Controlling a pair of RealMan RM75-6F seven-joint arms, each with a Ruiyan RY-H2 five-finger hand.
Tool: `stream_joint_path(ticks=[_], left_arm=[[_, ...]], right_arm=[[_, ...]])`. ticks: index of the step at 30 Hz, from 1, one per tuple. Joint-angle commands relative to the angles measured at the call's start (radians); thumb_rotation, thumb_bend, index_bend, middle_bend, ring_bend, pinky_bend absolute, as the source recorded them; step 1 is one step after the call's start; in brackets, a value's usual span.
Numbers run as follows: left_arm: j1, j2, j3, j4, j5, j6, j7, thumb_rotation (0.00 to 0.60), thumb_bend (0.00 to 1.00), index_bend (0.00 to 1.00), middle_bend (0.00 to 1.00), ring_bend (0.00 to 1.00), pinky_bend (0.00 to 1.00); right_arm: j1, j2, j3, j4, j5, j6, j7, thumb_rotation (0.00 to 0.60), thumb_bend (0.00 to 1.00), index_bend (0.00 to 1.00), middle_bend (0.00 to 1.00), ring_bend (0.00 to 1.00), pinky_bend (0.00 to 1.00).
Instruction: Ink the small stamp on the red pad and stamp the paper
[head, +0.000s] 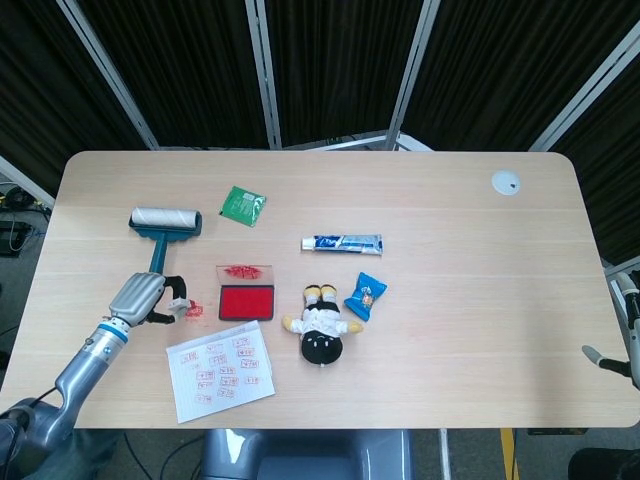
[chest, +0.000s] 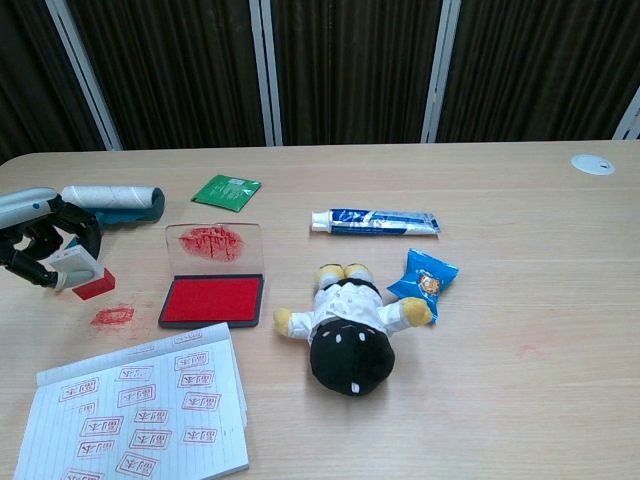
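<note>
In front of black curtains and on wooden table (head: 450, 300): left hand (head: 140, 298) grasping small stamp (chest: 82, 276) left of red pad (chest: 212, 299), above paper (chest: 140, 410); risk of missing the ink, smearing table instead.

Red ink pad (chest: 212, 299), green packet (chest: 226, 190), blue snack bag (chest: 422, 277), red-stamped white paper (chest: 140, 412).

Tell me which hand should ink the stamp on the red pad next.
Left. The left hand already holds the small stamp just left of the open red pad. The right hand sits at the table's far right edge, holding nothing visible.
</note>
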Motion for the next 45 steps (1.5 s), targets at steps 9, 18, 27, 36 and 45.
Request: stream_joint_path(ticks=[9, 18, 27, 36, 45], left_arm=[[-0.008, -0.053, -0.006, 0.093, -0.007, -0.05, 0.006, 0.6, 0.71, 0.59, 0.56, 0.84, 0.79], [-0.016, -0.087, 0.0, 0.152, -0.001, -0.084, 0.03, 0.6, 0.7, 0.57, 0.54, 0.84, 0.79], [-0.025, -0.113, 0.001, 0.172, 0.013, -0.096, 0.063, 0.6, 0.68, 0.56, 0.52, 0.84, 0.79], [-0.023, -0.118, 0.008, 0.178, 0.026, -0.088, 0.096, 0.6, 0.54, 0.49, 0.46, 0.83, 0.79], [-0.014, -0.115, 0.011, 0.176, 0.029, -0.08, 0.118, 0.6, 0.37, 0.44, 0.44, 0.83, 0.79]], right_arm=[[0.006, -0.007, -0.001, 0.0, 0.005, -0.008, -0.018, 0.6, 0.0, 0.0, 0.0, 0.0, 0.0], [0.008, -0.009, -0.001, 0.001, 0.014, -0.012, -0.026, 0.6, 0.0, 0.0, 0.0, 0.0, 0.0], [0.011, -0.013, 0.0, 0.007, 0.019, -0.018, -0.03, 0.6, 0.0, 0.0, 0.0, 0.0, 0.0], [0.013, -0.016, -0.001, 0.009, 0.022, -0.022, -0.03, 0.6, 0.0, 0.0, 0.0, 0.0, 0.0], [0.012, -0.012, -0.003, 0.006, 0.016, -0.024, -0.02, 0.6, 0.0, 0.0, 0.0, 0.0, 0.0]])
